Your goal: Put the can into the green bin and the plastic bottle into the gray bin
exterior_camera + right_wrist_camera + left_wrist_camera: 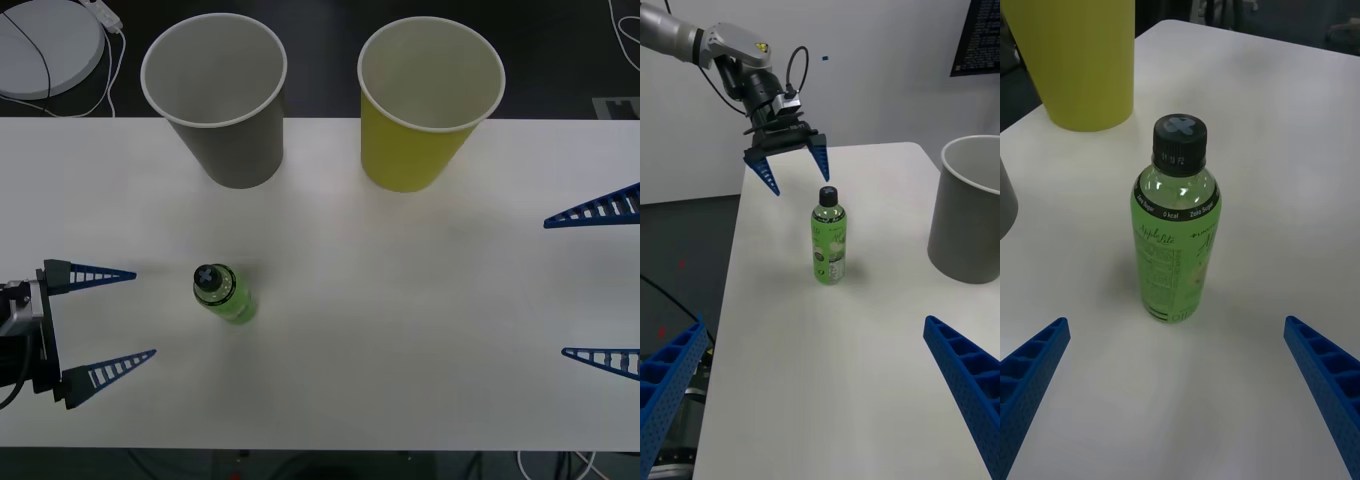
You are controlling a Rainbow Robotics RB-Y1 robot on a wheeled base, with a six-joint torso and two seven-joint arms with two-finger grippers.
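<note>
The left gripper [128, 313] hangs low over the table [400, 330] at its left edge, its two blue ribbed fingers [100, 274] spread wide and pointing at the bottle [222, 291], which stands just beyond the tips, touched by neither. The right gripper [598, 283] sits at the table's right edge, well apart from everything, its fingers likewise wide apart and holding nothing. The one bottle is small, bright green clear plastic, round-shouldered, with a dark ridged cap [1180, 139] and a green-white label; it stands upright on the smooth white tabletop, nearer the left side. Behind it are two large tapered paper cups with rolled white rims: the gray bin [222, 100] on the left, the green bin [420, 105] on the right, both upright near the far edge, apart from each other.
</note>
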